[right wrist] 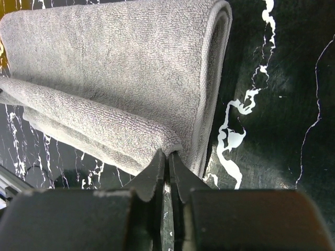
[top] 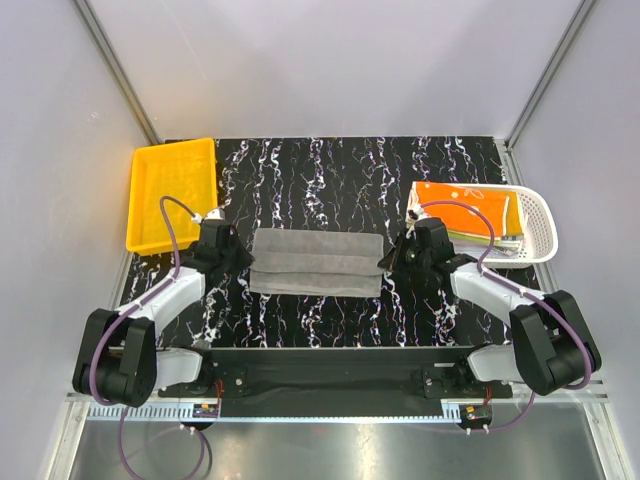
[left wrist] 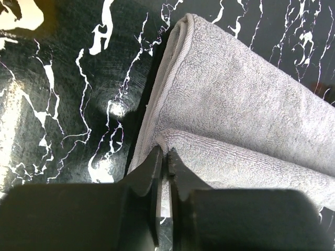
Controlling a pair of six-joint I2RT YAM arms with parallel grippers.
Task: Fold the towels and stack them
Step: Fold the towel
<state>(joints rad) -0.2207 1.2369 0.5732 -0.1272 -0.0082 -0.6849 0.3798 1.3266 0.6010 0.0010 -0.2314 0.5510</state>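
Grey terry towel (top: 318,262) lies part-folded at the table (top: 330,180) centre; our left gripper (left wrist: 163,156) and right gripper (right wrist: 167,156) each clamp an end of its upper fold. We judge it light and limp, best held by corners

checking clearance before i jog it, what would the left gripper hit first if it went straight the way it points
The grey towel: the left gripper is shut on its corner, and the folded layers lie right ahead of the tips, though depth is unclear.
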